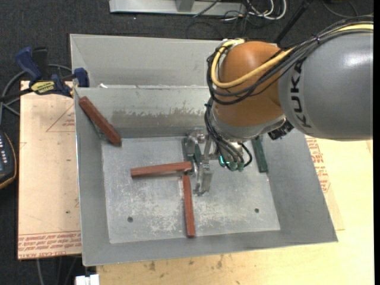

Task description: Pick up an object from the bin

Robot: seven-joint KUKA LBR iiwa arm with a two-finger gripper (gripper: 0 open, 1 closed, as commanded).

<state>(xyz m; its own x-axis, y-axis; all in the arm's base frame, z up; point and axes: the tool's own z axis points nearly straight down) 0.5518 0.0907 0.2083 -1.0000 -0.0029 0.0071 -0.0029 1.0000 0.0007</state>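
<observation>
Where brown sticks (160,170) meet — perhaps — end effector (202,172) hangs.

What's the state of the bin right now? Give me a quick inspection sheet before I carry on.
Surface: grey metal bin, floor scuffed.
Job's things: crosswise brown bar flat mid-floor; lengthwise brown bar flat, running from near its right end toward the near wall; leaning brown bar propped in the far left corner; dark green bar at right, beside the wrist.
Clutter: nothing seen.
Grippers: gripper down at the corner where the two flat bars meet; grasp cannot be told.
Cables: yellow and black cables looped over the orange wrist cover; loose cables beyond the far wall.
Surroundings: dark floor.
</observation>
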